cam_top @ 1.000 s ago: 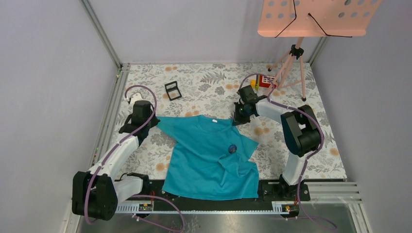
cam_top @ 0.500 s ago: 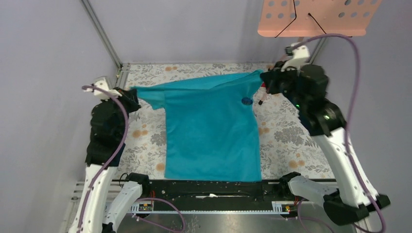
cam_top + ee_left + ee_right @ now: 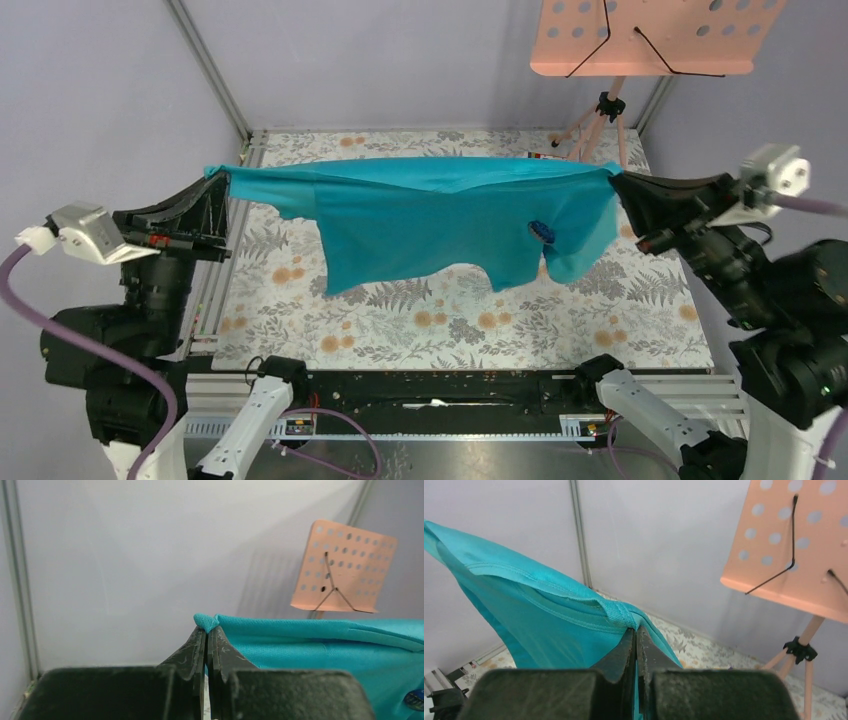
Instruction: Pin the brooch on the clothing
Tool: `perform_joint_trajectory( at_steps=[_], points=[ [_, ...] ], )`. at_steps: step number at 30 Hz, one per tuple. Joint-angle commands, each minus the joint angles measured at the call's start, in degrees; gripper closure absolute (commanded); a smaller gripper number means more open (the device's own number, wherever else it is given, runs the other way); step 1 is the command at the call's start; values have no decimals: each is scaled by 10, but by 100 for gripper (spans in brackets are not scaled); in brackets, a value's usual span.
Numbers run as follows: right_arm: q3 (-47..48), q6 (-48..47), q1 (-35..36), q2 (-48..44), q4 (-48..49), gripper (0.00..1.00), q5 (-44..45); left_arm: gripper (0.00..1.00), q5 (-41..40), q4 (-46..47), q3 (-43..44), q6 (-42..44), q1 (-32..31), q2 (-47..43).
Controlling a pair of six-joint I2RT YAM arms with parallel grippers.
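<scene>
Left end effector [image 3: 222,172] and right end effector [image 3: 612,178] clamp shut on the shirt [image 3: 430,215], stretching it aloft from left to right edge of the surface [image 3: 450,320]; we judge this displays the brooch [image 3: 541,231], fastened toward the right edge.

Pale walls [image 3: 400,60], floral table [image 3: 450,310], peach stand [image 3: 650,35]

A robot test cell in a lab: plain grey walls [image 3: 400,60], aluminium corner posts [image 3: 207,68], floral-covered table [image 3: 400,310].
</scene>
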Motion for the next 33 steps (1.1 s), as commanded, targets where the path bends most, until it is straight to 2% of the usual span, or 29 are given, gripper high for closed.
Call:
perform_joint_trajectory(
  at_steps=[1,6,11,15,20,21,22,24,25,26,30,33],
  points=[
    [35,-17,-3,-10,3,100,4,100,28,-28,40,-23,5,-1],
    [-6,-29,-3,18,22,100,93,100,8,-12,12,-54,5,18],
    [-84,-55,-6,124,69,100,201,100,-44,38,-76,-101,5,95],
    [-132,-43,-26,243,135,100,224,100,-119,88,-152,-119,9,214],
    [-149,-37,-28,383,238,100,238,100,-120,186,-193,-156,17,389],
    [-141,-35,-29,411,250,97,236,97,-121,191,-185,-160,18,422],
    [-130,-35,-28,438,253,82,230,85,-118,190,-173,-163,19,458],
    [-107,-35,-28,479,240,55,217,49,-106,185,-155,-165,19,505],
    [-101,-37,-28,494,233,38,211,35,-100,183,-152,-166,19,519],
    [-102,-39,-28,499,230,30,207,28,-95,186,-153,-167,19,521],
    [-156,-48,-28,472,269,20,195,15,-96,189,-177,-156,18,491],
    [-200,-41,-28,436,284,16,181,9,-89,189,-204,-140,18,456]
  ],
)
